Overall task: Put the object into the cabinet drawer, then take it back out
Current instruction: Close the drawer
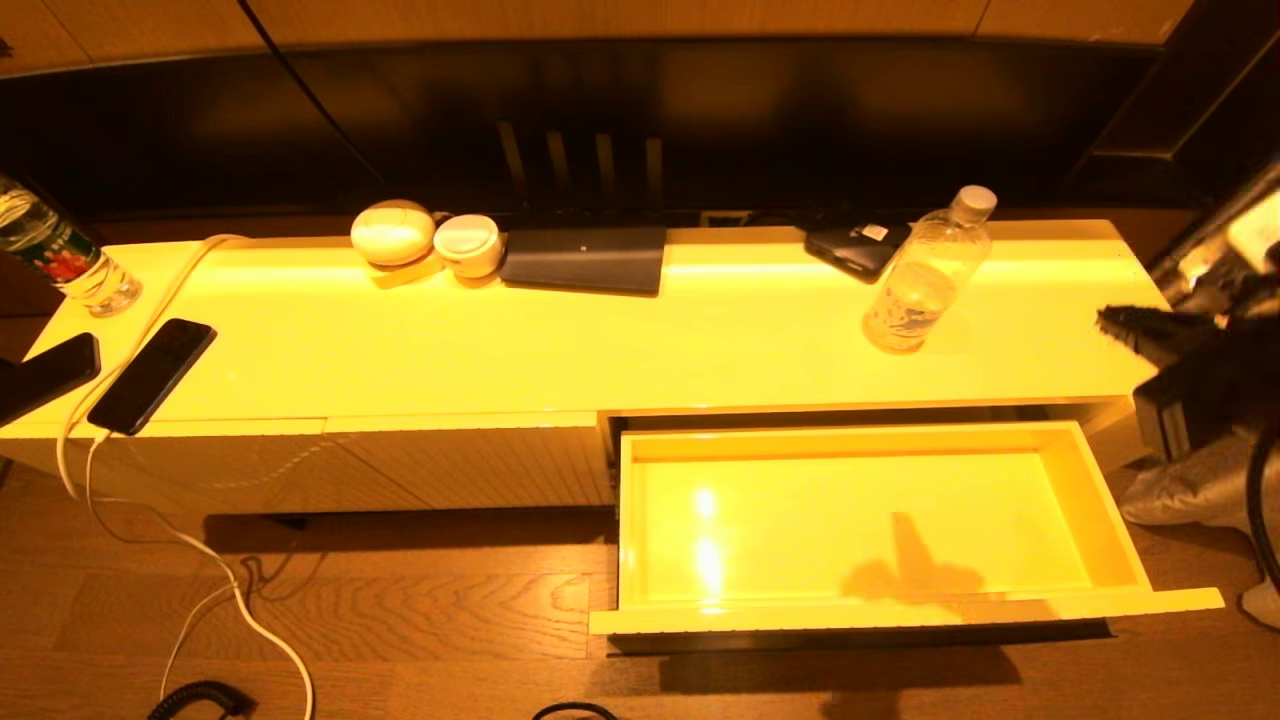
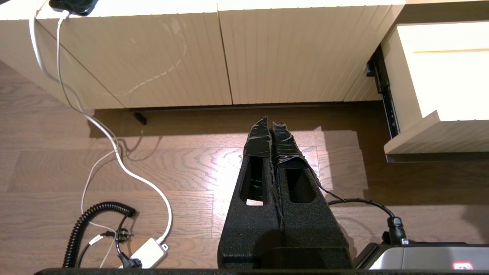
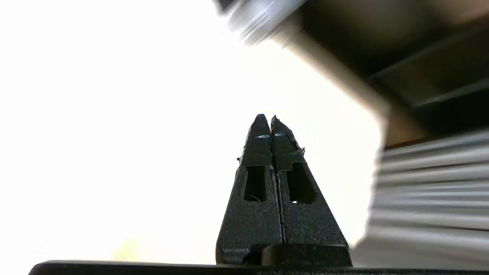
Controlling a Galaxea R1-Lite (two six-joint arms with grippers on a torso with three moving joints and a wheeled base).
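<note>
Glossy cabinet top (image 1: 600,340) fills my view; its drawer (image 1: 1105,520) at five o'clock is pulled out, ready to receive. At two o'clock the bottle (image 1: 925,275) stands upright, ungrasped. My right gripper (image 1: 1125,325) hovers at three o'clock, empty, jaws pressed together; left gripper (image 2: 271,122) likewise, parked above the floor.

Home living room: low cabinet (image 1: 400,460), phones, wood floor (image 1: 400,620).

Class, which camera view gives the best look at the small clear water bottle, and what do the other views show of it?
The head view: the water bottle stands upright, whole, on the cabinet top behind the open drawer. The left wrist view misses it; the right wrist view shows no recognisable bottle.
</note>
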